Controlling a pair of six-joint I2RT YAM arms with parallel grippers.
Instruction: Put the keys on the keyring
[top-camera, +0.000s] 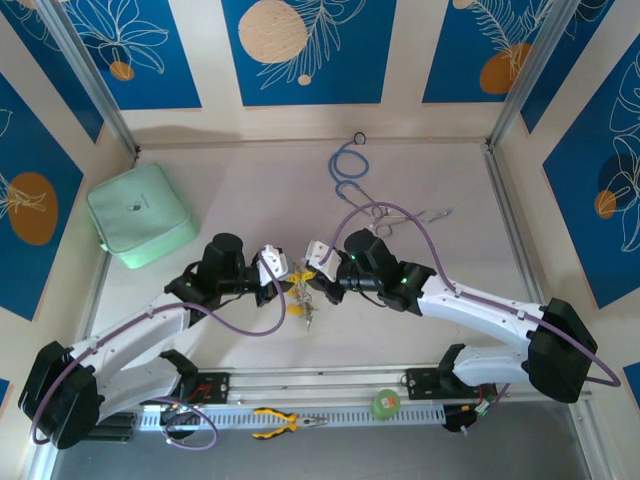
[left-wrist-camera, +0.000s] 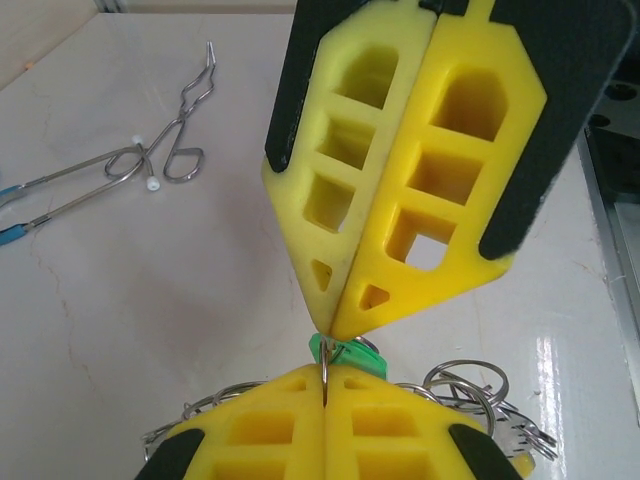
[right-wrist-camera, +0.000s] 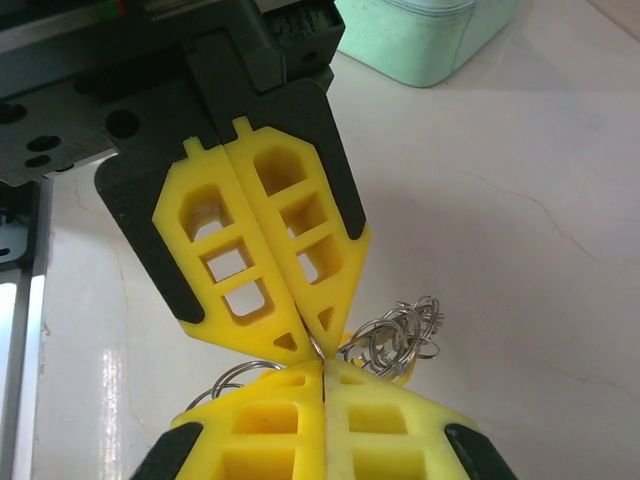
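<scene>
Pale marble-look table (top-camera: 250, 190), blue leafy panels (top-camera: 310, 50) behind; left gripper (left-wrist-camera: 325, 385) and right gripper (right-wrist-camera: 323, 378) meet tip to tip mid-table, both squeezed tight on the keyring (top-camera: 304, 293) wire; keys (right-wrist-camera: 400, 330) bunched just beside the fingertips, plus a green-headed key (left-wrist-camera: 345, 352).

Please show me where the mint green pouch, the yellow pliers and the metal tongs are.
mint green pouch (top-camera: 140, 215), top view, middle of its lid.
yellow pliers (top-camera: 290, 422), top view, near the joint.
metal tongs (left-wrist-camera: 148, 158), left wrist view, where its wires cross.
</scene>
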